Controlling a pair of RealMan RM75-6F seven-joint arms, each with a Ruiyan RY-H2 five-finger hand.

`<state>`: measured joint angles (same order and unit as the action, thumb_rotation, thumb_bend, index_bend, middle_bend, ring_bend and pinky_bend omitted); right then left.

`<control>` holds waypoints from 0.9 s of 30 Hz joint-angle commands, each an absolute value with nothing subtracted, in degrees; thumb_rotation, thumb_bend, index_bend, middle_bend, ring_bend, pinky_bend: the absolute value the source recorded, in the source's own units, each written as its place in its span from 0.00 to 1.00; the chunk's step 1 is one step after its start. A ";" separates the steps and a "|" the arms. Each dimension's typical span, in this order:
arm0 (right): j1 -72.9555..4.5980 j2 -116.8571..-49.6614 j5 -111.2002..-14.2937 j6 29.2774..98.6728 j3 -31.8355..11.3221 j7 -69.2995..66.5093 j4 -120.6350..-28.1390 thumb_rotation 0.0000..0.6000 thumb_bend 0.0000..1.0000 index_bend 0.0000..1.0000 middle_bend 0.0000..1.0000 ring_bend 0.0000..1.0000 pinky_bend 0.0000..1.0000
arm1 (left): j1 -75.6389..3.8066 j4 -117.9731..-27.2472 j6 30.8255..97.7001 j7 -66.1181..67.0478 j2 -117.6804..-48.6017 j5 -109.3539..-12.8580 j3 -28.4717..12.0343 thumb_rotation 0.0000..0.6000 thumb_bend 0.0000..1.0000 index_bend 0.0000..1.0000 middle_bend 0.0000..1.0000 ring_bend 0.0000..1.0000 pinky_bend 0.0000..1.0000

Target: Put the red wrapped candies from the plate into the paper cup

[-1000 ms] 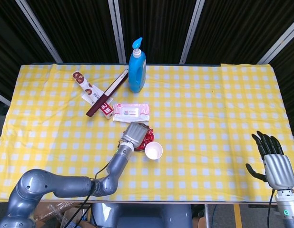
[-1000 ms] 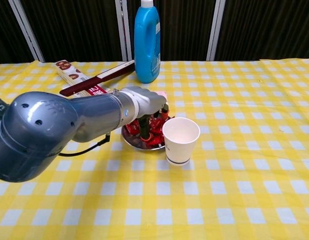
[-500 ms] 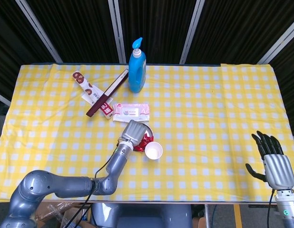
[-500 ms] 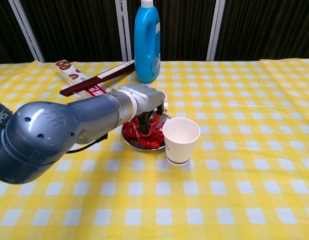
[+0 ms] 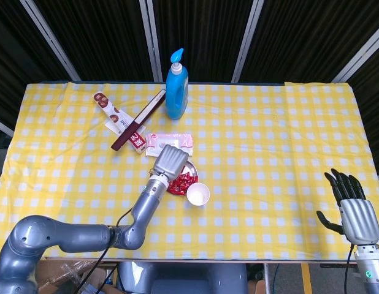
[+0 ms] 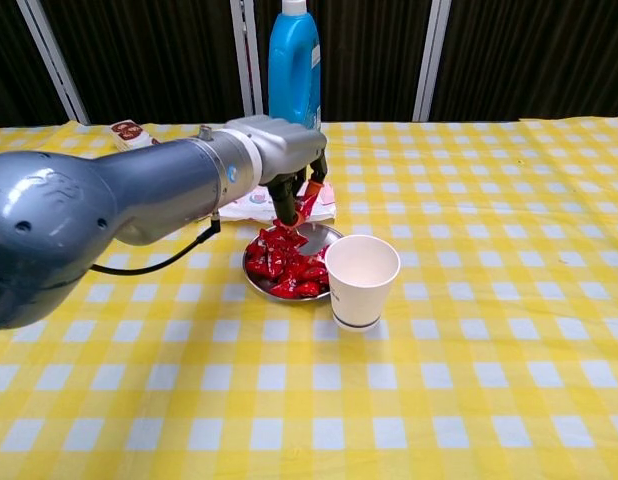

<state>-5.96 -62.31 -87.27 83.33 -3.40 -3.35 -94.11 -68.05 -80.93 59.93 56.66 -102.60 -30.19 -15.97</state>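
Left robot hand (image 6: 289, 170) pinched one red candy (image 6: 289, 212) above the plate (image 6: 334, 236); paper cup (image 6: 361, 281) looked empty, pile (image 6: 286, 266) remained.

A blue pump bottle (image 5: 176, 86) stands on the yellow checked cloth (image 5: 275, 147) near flat snack packets (image 5: 113, 116).

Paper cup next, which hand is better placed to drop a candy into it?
The left hand: it hangs above the plate beside the paper cup, a red wrapped candy in its fingers. The right hand sits far off at the table's edge.
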 commanded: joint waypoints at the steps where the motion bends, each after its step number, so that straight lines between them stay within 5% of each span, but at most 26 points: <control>1: -5.95 -62.37 -87.31 83.37 -3.38 -3.24 -94.09 1.00 0.36 0.00 0.00 0.00 0.00 | -67.12 -87.06 62.27 56.55 -98.69 -31.17 -16.65 1.00 0.42 0.54 0.66 0.86 0.90; 12: -5.90 -62.67 -87.15 83.61 -3.50 -2.60 -94.02 1.00 0.36 0.00 0.00 0.00 0.00 | -67.48 -96.96 63.41 54.81 -96.71 -34.88 -16.18 1.00 0.41 0.50 0.61 0.86 0.90; 21: -5.87 -62.74 -87.21 83.80 -3.56 -2.94 -93.81 1.00 0.36 0.00 0.00 0.00 0.00 | -70.22 -94.14 62.63 54.98 -102.31 -34.74 -15.55 1.00 0.38 0.47 0.56 0.86 0.90; 27: -5.86 -62.60 -87.37 83.93 -3.57 -3.39 -93.83 1.00 0.36 0.00 0.00 0.00 0.00 | -71.64 -92.33 62.82 56.76 -104.61 -32.03 -15.27 1.00 0.30 0.37 0.45 0.86 0.90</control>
